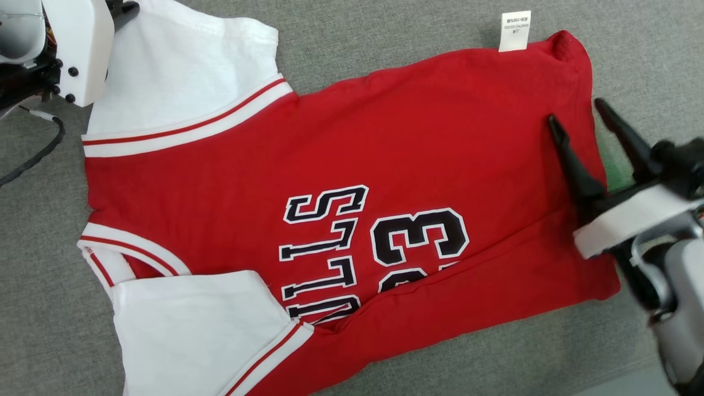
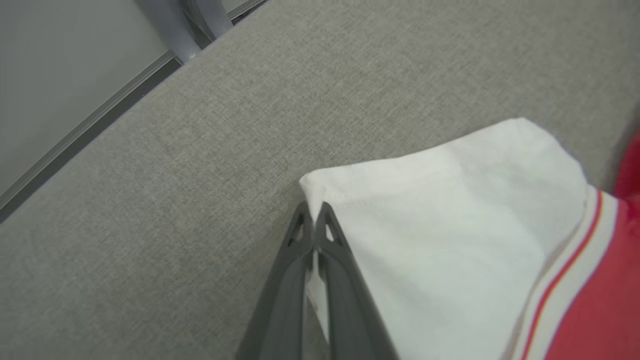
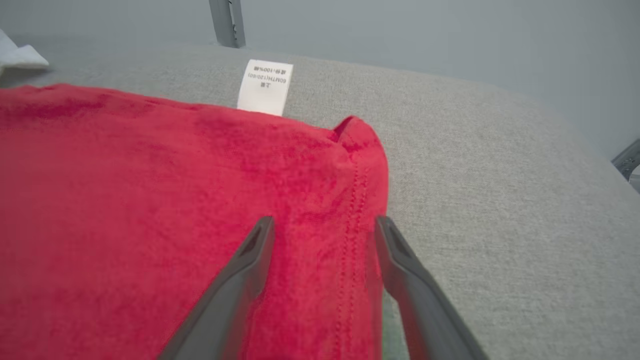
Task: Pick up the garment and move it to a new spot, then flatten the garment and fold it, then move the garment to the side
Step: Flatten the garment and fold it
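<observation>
step: fold, taking hold | garment (image 1: 330,181): spread on grey table (image 1: 550,352) | left gripper (image 2: 313,212): pressed together, pinching white sleeve (image 2: 450,225) corner | right gripper (image 3: 324,222): spread, straddling red hem (image 3: 355,210), not yet closed | next: probably close right, then lift both ends evenly

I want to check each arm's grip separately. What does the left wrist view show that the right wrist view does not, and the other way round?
Left wrist view: the left gripper, shut on a corner of the white sleeve, and the sleeve's red-striped trim.
Right wrist view: the right gripper, open and astride the stitched hem, and the white care label.
Both: the garment's red body, lying on the gray fabric surface.
</observation>
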